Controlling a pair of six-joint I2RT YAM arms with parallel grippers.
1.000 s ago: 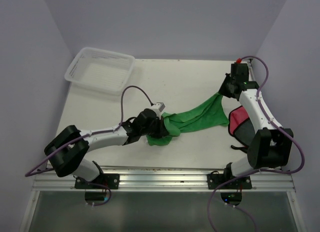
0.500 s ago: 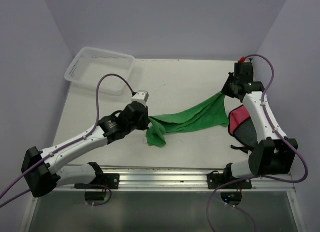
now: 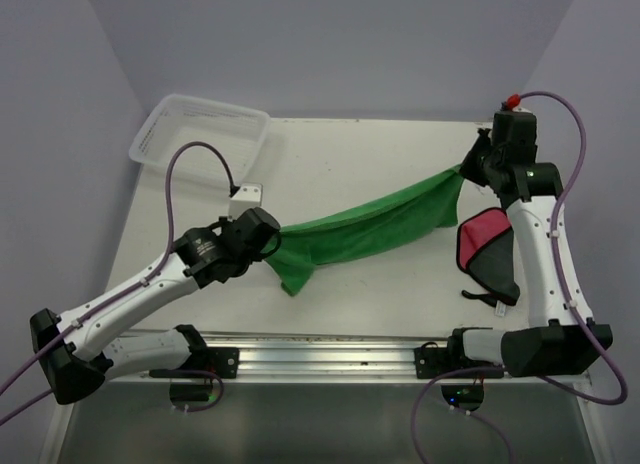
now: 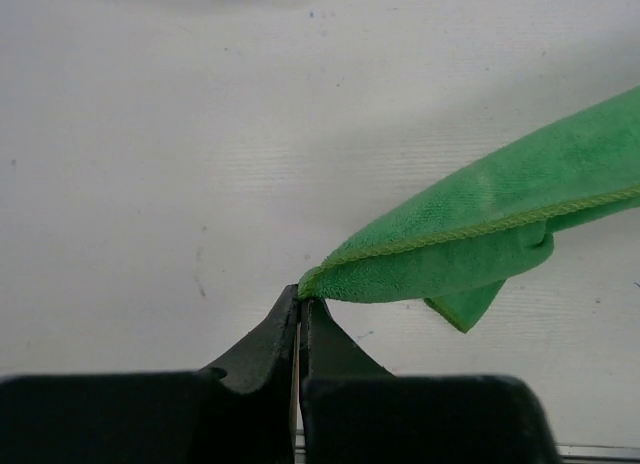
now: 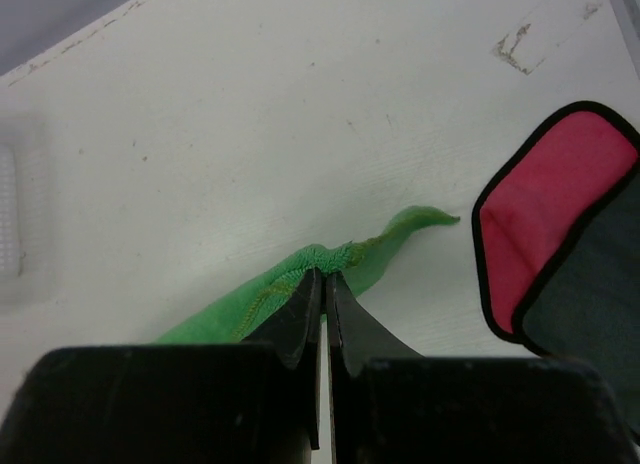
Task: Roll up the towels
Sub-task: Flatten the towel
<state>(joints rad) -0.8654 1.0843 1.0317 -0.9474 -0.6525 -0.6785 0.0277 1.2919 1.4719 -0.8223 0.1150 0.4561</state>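
Note:
The green towel (image 3: 365,228) hangs stretched in the air between my two grippers, above the table. My left gripper (image 3: 268,246) is shut on its left corner; in the left wrist view the towel (image 4: 480,246) runs right from the gripper (image 4: 301,296). My right gripper (image 3: 470,171) is shut on its right corner; in the right wrist view the cloth (image 5: 290,289) bunches at the gripper (image 5: 323,274). The red towel (image 3: 480,242) with its dark grey underside folded over lies flat at the right edge under my right arm, and shows in the right wrist view (image 5: 545,209).
A white mesh basket (image 3: 200,139) stands at the back left corner of the white table (image 3: 340,164). The walls close in on the left, back and right. A metal rail (image 3: 320,352) runs along the near edge.
Both grippers have lifted and pulled apart, the left one leftward and the right one toward the back right. The green towel has gone from stretched low across the table to stretched out higher in the air.

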